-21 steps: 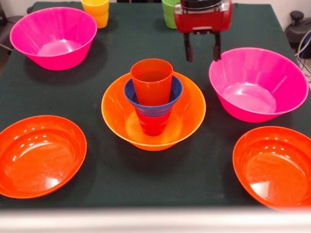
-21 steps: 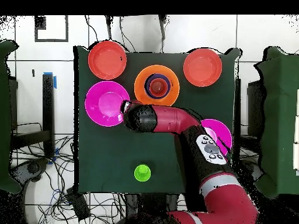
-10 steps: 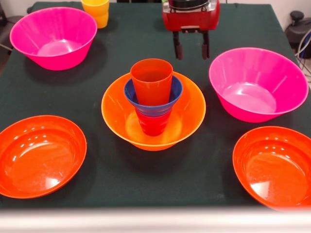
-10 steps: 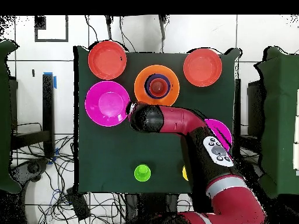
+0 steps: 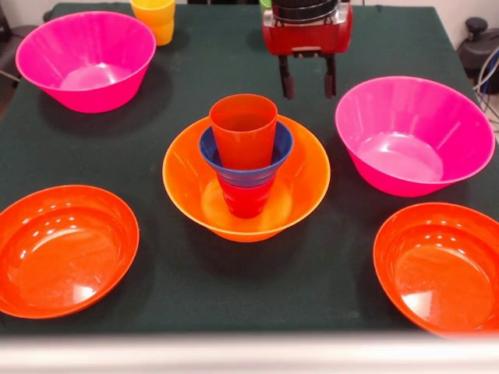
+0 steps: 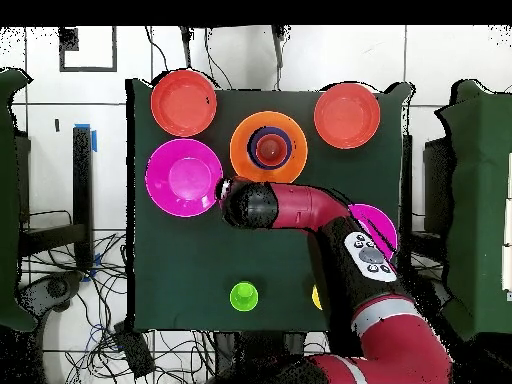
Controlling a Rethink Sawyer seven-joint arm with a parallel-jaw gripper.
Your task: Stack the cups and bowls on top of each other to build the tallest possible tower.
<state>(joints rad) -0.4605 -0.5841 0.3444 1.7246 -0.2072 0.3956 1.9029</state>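
The tower stands mid-table: a large orange bowl (image 5: 183, 173) (image 6: 243, 148) holds a red cup (image 5: 245, 201), a small blue bowl (image 5: 249, 178) sits on that, and an orange cup (image 5: 243, 132) tops it. My gripper (image 5: 307, 79) hangs open and empty behind the tower, slightly to its right, clear of it. In the overhead view the arm reaches from the lower right to beside the orange bowl. A yellow cup (image 5: 154, 19) stands at the back left. The green cup (image 6: 244, 296) shows only from overhead; in the front view my gripper's body hides it.
Two large pink bowls (image 5: 86, 58) (image 5: 413, 132) flank the tower. Two shallow red-orange bowls (image 5: 62, 249) (image 5: 440, 265) lie at the front corners. In the overhead view the arm covers part of one pink bowl (image 6: 380, 222).
My gripper has moved left in the front view, away from the right pink bowl, and now covers the green cup. It stayed open. The tower has not moved.
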